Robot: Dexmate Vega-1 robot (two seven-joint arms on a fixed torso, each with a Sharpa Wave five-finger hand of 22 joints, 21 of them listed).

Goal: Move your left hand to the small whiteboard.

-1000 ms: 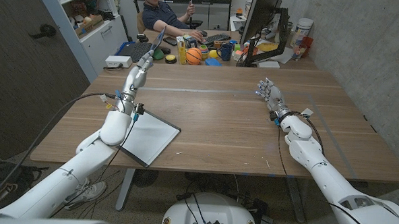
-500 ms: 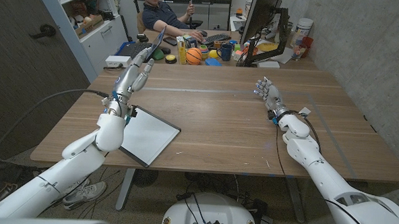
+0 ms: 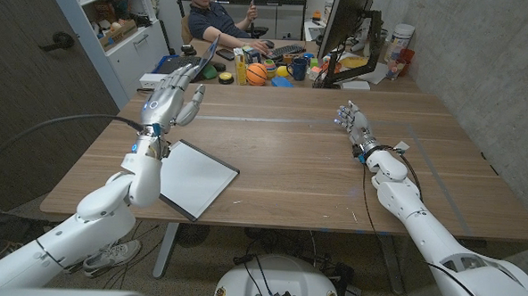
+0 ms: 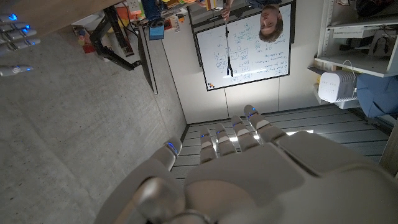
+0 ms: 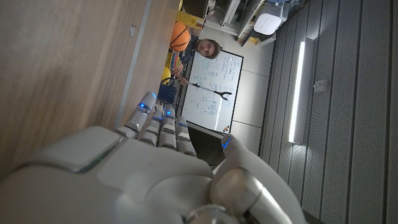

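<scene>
The small whiteboard lies flat on the wooden table near its front left edge, a white sheet with a dark rim. My left hand is raised above the table's left side, beyond the board's far corner, fingers spread and holding nothing. Its palm shows in the left wrist view, fingers pointing at the ceiling and wall. My right hand is held above the table at the right, fingers apart and empty; its palm shows beside the wood in the right wrist view.
A person sits behind the table at a cluttered desk with a basketball, a bottle and a monitor. A white device sits at the table's far left corner. A cable trails off my left arm.
My left hand has turned, staying open near the whiteboard's far corner. The right hand has barely moved.
</scene>
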